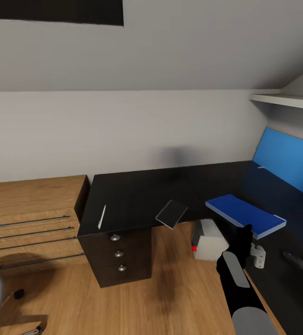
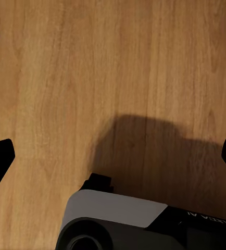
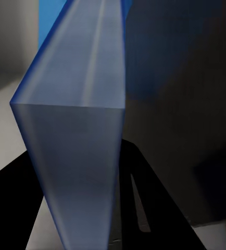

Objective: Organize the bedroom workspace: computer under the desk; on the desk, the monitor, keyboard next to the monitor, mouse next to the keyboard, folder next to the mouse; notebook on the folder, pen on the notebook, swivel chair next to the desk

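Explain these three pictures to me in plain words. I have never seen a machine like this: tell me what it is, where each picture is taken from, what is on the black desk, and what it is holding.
These are simulator renders of a wheeled robot with two arms, steered by a person. The big picture comes from its head camera, looking down at an L-shaped black desk. The other two come from cameras near each gripper.

The right gripper grips the blue folder by its edge, at the desk; the right wrist picture shows that folder end-on between the dark fingers. The left wrist picture looks at bare wooden floor, with its fingertips apart at the edges, holding nothing.

On the desk lie a thin white pen-like stick and a small grey notebook overhanging the front edge. Under the desk stands the light grey computer with its red dot.
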